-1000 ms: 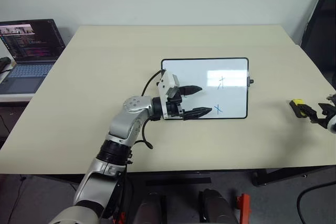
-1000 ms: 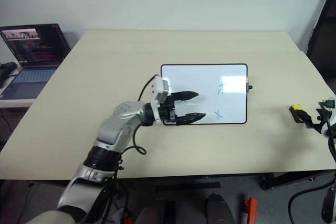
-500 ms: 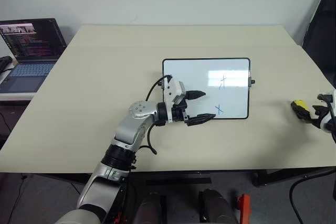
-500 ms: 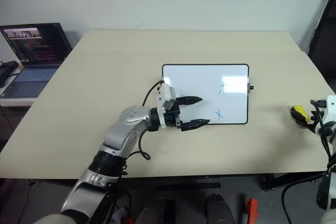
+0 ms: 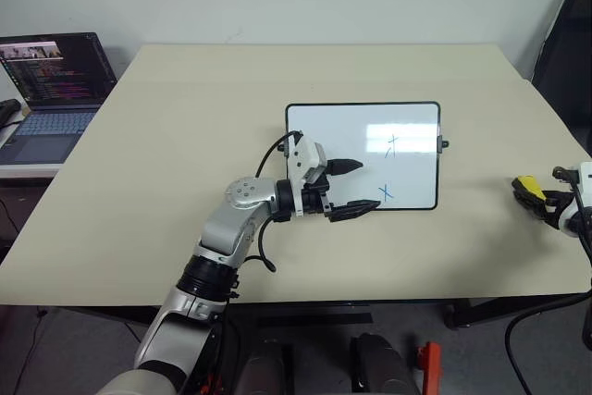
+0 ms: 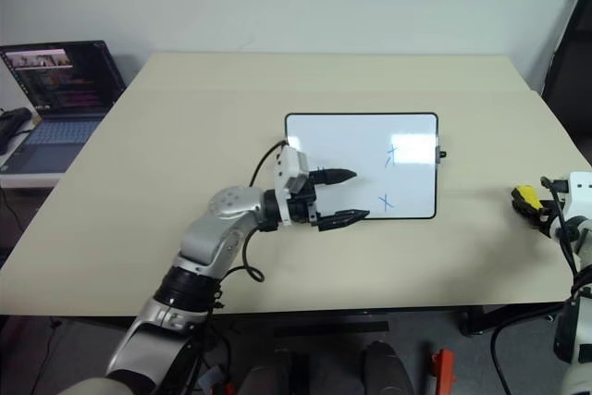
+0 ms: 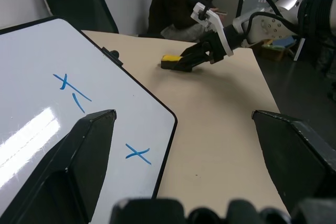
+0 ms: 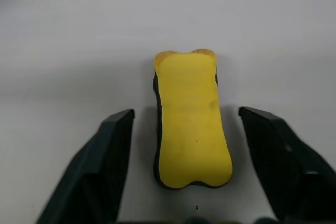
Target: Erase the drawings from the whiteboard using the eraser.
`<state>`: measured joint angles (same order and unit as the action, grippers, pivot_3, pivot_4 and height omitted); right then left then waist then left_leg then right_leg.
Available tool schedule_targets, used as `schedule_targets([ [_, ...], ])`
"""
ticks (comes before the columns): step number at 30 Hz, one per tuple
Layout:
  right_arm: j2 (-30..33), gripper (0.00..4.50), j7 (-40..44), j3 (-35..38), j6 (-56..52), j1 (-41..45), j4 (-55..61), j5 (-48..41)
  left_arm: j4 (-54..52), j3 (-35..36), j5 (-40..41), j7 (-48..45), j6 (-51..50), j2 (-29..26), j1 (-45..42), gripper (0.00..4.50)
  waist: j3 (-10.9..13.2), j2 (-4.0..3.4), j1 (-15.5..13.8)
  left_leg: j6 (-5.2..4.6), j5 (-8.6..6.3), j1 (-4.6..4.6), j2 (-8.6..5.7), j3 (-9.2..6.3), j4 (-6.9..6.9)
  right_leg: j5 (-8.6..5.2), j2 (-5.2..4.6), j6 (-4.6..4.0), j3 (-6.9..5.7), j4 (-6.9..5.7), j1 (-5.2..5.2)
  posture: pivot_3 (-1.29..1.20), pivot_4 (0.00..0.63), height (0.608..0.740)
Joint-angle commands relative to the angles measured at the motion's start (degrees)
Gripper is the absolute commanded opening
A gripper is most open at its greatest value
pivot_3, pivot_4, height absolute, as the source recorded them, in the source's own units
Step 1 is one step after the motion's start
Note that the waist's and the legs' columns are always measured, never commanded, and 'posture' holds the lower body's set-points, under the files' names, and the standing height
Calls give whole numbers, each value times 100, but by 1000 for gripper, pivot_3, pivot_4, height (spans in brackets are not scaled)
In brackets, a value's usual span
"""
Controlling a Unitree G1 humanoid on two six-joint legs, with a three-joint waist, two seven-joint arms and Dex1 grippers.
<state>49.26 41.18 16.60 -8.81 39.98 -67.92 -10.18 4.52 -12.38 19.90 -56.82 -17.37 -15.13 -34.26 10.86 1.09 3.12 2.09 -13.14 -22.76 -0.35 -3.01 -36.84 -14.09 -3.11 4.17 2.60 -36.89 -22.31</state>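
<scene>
The whiteboard (image 5: 333, 127) lies flat on the table, right of centre. It carries the drawings: a blue squiggle (image 5: 392, 143) and a blue x (image 5: 385, 193). My left gripper (image 5: 368, 184) hovers open over the board's near edge, pointing right, just left of the x (image 7: 137, 153). The yellow eraser (image 5: 527, 186) lies on the table at the far right, well clear of the board. My right gripper (image 8: 188, 115) straddles the eraser (image 8: 190, 119). Both fingers stand a little off its sides, so the gripper is open.
An open laptop (image 5: 54, 76) sits on a side desk at the far left. A dark chair (image 5: 566, 39) stands past the table's right corner. A seated person (image 7: 178, 3) is beyond the table's right side. The beige table (image 5: 185, 136) has free room left of the board.
My right gripper has moved in and down around the eraser, and its fingers have drawn closer together. The left gripper has stayed over the board.
</scene>
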Motion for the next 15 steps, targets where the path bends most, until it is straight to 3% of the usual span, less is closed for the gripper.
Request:
schedule_targets([
  [1, 42, 2000, 4, 22, 157, 90, 26, 23, -310, 108, 105, 35, -15, 9, -22, 4500, 0, 0, 1, 0, 0, 0, 0, 0, 0, 0, 0, 0, 0, 0, 0, 0, 150, 740],
  [4, 11, 993, 6, 27, 178, 73, 37, 17, -322, 108, 106, 28, -26, 5, -25, 4500, 0, 0, 1, 0, 0, 0, 0, 0, 0, 0, 0, 0, 0, 0, 0, 0, 150, 740],
  [9, 25, 956, 135, 128, 186, 0, 293, -124, -358, 157, 94, 10, -53, -92, 14, 4500, 0, 0, 3, 0, 0, 1, 0, 0, 0, 0, 0, 0, 0, 0, 0, 0, 150, 740],
  [13, 80, 956, 715, 378, -321, -761, 2314, -694, -492, 413, 141, -31, -127, -481, 135, 4500, 1, -5, 10, 0, 0, -1, 1, -2, 2, -1, 0, 1, -1, 0, -2, 0, 150, 740],
  [15, 66, 956, 765, 506, -1027, -1442, 4347, -1175, -575, 596, 185, -88, -149, -771, 255, 4500, 1, -9, 7, 0, 0, 1, 2, -3, 3, -1, 0, 2, 0, -3, -3, 0, 150, 740],
])
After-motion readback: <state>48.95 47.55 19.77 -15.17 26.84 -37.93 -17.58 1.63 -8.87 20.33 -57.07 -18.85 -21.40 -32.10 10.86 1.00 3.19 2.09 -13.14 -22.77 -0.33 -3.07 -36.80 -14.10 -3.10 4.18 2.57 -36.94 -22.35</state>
